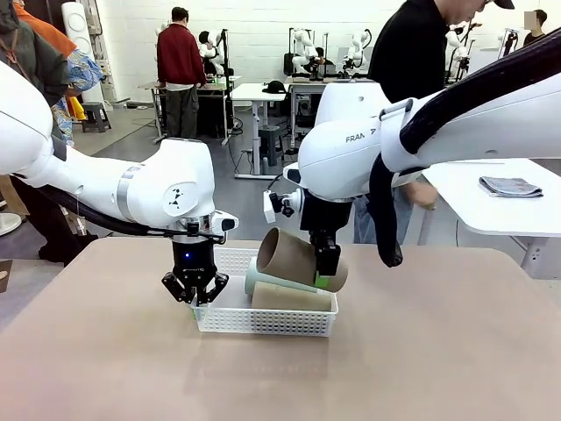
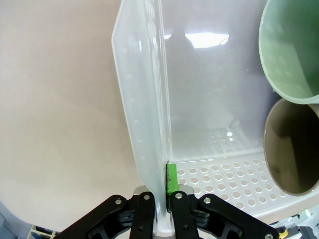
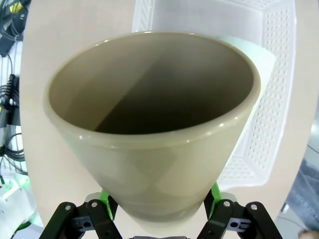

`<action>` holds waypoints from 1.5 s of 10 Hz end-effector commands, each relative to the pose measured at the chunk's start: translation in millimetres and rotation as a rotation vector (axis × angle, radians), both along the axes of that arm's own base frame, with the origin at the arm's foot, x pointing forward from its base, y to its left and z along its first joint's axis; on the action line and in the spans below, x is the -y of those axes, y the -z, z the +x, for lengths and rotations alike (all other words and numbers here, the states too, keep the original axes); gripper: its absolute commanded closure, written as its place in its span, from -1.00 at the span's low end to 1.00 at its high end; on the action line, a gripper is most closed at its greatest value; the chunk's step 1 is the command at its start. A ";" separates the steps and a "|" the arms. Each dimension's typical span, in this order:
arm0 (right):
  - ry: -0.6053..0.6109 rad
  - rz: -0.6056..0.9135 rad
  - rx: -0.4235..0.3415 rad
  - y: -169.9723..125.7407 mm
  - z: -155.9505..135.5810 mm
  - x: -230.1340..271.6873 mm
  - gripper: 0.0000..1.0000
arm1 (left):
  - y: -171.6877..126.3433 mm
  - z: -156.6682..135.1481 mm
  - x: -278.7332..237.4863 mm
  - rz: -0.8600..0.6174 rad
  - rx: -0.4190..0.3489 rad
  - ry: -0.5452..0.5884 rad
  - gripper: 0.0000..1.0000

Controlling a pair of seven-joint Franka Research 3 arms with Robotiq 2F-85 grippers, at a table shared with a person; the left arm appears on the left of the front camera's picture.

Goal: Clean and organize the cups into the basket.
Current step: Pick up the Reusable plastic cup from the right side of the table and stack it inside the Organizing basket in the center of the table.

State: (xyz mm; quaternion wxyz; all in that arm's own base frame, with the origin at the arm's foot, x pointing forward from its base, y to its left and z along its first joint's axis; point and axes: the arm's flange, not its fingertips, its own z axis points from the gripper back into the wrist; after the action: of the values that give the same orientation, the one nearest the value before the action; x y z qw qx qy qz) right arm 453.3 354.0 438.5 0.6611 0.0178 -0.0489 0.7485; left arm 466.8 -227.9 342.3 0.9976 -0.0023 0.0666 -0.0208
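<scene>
The left fingers [image 2: 171, 180] pinch the basket [image 2: 142, 99] wall — the right fingers [image 3: 215, 194] clasp a tan cup [image 3: 149, 164], seemingly over it.

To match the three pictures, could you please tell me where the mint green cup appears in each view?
Front view: mint green cup lying in the basket, centre.
Left wrist view: upper right corner, mouth toward the camera.
Right wrist view: upper right, behind the tan cup.
Shared landmark: the basket.

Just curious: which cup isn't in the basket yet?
The tan-brown cup in the right gripper, tilted above the basket; the mint cup and the other tan cup lie inside it.
</scene>
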 end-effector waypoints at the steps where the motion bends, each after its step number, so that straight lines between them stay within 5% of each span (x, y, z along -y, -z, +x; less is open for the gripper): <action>1: 0.025 -0.004 0.023 4.3 19.8 -15.5 -0.61 | 2.3 -1.8 -0.8 0.005 -0.003 0.003 1.00; 4: 0.044 -0.011 0.054 10.5 36.8 -23.1 -0.61 | 2.3 -1.8 -0.8 0.005 -0.003 0.003 1.00; 14: 0.096 -0.041 -0.014 34.3 55.9 -6.6 -0.61 | 2.3 -1.8 -0.8 0.005 -0.003 0.003 1.00; 15: 0.100 -0.039 -0.018 33.7 56.2 -6.0 -0.74 | 2.3 -1.8 -0.8 0.005 -0.003 0.003 1.00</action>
State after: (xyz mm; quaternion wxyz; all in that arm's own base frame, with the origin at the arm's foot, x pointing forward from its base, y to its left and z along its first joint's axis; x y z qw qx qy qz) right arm 510.0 360.0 401.7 0.6884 0.0194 -0.0364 0.7241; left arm 466.7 -228.0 342.3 0.9976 -0.0023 0.0667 -0.0208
